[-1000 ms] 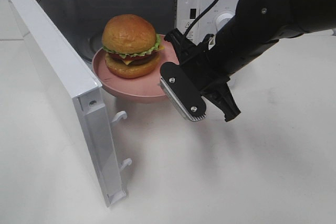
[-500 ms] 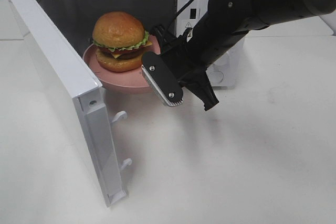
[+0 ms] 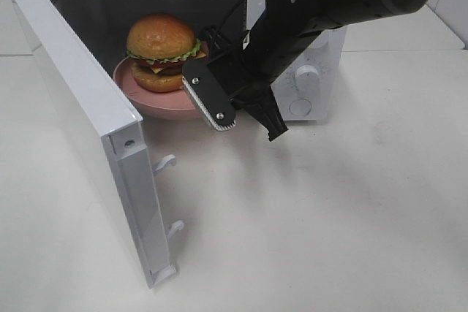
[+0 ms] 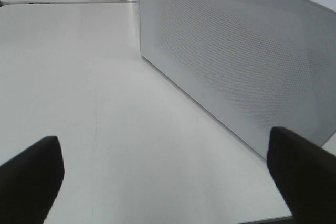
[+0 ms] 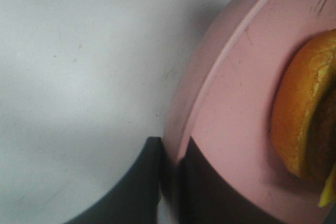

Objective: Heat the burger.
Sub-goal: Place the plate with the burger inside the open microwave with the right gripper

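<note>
Burger (image 3: 162,42) on pink plate (image 3: 150,100), just inside the front edge of the open microwave (image 3: 307,78).
Right gripper (image 5: 170,182) pinched narrow on the plate's rim; left gripper (image 4: 163,177) spread wide over the table (image 4: 105,103), holding nothing.

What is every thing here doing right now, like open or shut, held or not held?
White box-shaped microwave's door: swung wide open.
Tall burger with glossy golden-brown bun: upright on the plate, whole.
Round pink plate: pinched at its rim, in the microwave's opening.
Right claw: shut on the plate's rim.
Left claw: open, holding nothing.
</note>
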